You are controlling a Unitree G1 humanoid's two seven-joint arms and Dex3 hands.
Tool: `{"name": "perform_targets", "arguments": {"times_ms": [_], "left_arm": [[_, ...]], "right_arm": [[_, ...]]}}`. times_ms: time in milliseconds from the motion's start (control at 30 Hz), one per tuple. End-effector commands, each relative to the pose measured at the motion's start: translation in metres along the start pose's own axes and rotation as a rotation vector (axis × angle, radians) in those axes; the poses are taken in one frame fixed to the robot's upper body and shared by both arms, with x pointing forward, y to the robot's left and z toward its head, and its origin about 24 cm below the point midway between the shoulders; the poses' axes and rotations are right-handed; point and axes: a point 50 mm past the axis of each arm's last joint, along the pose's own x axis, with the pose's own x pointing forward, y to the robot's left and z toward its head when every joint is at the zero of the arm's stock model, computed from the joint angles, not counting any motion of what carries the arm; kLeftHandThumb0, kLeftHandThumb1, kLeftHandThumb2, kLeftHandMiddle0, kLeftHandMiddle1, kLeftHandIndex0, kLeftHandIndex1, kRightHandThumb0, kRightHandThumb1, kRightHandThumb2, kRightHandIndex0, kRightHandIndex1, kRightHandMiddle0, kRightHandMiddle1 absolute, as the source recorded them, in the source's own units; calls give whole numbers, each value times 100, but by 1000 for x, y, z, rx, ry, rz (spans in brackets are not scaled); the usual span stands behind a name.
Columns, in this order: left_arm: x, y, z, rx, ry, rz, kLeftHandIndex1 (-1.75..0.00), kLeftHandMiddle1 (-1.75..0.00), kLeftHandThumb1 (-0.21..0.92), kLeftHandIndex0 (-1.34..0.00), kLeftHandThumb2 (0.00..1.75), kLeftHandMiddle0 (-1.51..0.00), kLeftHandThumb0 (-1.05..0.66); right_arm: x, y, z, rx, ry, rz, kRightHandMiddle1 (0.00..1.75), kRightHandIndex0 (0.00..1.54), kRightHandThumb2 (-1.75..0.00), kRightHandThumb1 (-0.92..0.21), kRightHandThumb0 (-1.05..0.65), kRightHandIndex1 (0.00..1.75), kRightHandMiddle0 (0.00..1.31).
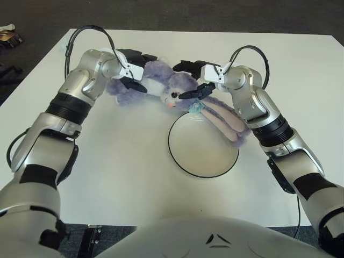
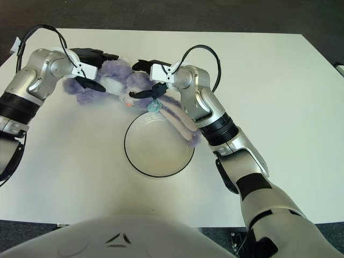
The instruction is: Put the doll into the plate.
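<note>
Nearest me I see the plate on the white table. Just beyond its far rim lies the doll, its ears draped over the rim. My right hand has its fingers spread around the doll's head; my left hand is open around its body.

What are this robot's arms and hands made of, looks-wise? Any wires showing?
Both arms are silver metallic shells with black ribbed joint bands. A black cable loops above each wrist. The left hand and right hand have white palm blocks and black fingers.
</note>
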Motion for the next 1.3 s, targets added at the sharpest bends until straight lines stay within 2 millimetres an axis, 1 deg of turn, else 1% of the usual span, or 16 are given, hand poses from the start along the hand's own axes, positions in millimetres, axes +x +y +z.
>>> {"name": "perform_targets", "arguments": {"times_ms": [0, 200, 400, 500, 533, 600, 633, 700, 733, 800, 867, 1000, 1100, 1133, 1200, 1267], "left_arm": [[3, -10, 1, 3, 10, -30, 0, 0, 80, 0, 50, 0, -101], [4, -10, 2, -13, 4, -11, 0, 0, 83, 0, 51, 0, -99], [6, -10, 2, -28, -6, -11, 0, 0, 89, 0, 48, 0, -99], [6, -9, 3, -25, -8, -12, 0, -23, 90, 0, 46, 0, -96], [6, -9, 4, -24, -9, -9, 0, -25, 90, 0, 46, 0, -95], [6, -9, 4, -23, -9, -5, -10, -47, 88, 0, 49, 0, -93], [7, -9, 4, -22, -8, -4, -14, -51, 88, 0, 50, 0, -92], [7, -9, 5, -20, -8, 0, -31, -65, 83, 0, 57, 0, -89], [7, -9, 5, -19, -8, 3, -34, -68, 82, 0, 58, 0, -89], [7, -9, 5, -16, -6, 7, -46, -79, 74, 0, 73, 0, -86], [7, -9, 5, -15, -3, 10, -51, -84, 70, 0, 81, 0, -85], [8, -9, 6, -13, 3, 11, -56, -86, 66, 0, 88, 0, -84], [8, -8, 6, -11, 5, 11, -59, -85, 64, 0, 91, 0, -84], [8, -8, 7, -11, 4, 11, -61, -84, 64, 0, 93, 0, -84], [7, -8, 7, -13, -1, 9, -64, -84, 63, 0, 94, 0, -85], [7, -8, 8, -16, -7, 5, -67, -87, 62, 0, 96, 0, -85]], "right_arm": [[-1, 2, 5, 22, -11, 41, 14, 0, -63, -72, -85, 106, 0], [0, 6, 5, 42, -1, 59, 6, 0, -67, -71, -83, 100, 0], [0, 9, 6, 15, 17, 75, 0, 0, -68, -69, -82, 80, 0], [0, 11, 7, -1, 18, 77, 0, 0, -68, -69, -84, 68, 0], [1, 13, 7, -11, 15, 74, 0, 0, -68, -69, -84, 66, 0], [2, 17, 8, -27, 12, 70, 0, 0, -65, -71, -87, 56, 0], [3, 19, 8, -33, 13, 65, 0, 0, -65, -72, -88, 53, 0], [3, 21, 7, -39, 15, 60, 0, 0, -60, -76, -92, 43, 0], [3, 22, 7, -46, 19, 54, 0, 0, -60, -76, -92, 42, 0], [4, 24, 6, -61, 26, 42, 3, 0, -54, -81, -96, 37, 0], [6, 26, 5, -87, 36, 38, 8, 0, -50, -83, -98, 38, 0], [8, 28, 4, -134, 55, 48, 16, 0, -47, -86, -100, 41, 0], [14, 32, 0, -187, 78, 86, 32, 0, -45, -85, -98, 55, 0], [15, 33, -1, -194, 82, 95, 40, 0, -45, -84, -96, 61, 0], [20, 38, -7, -195, 88, 115, 49, 0, -45, -83, -94, 67, 0], [21, 41, -11, -196, 91, 123, 59, 0, -50, -81, -92, 75, 0]]}}
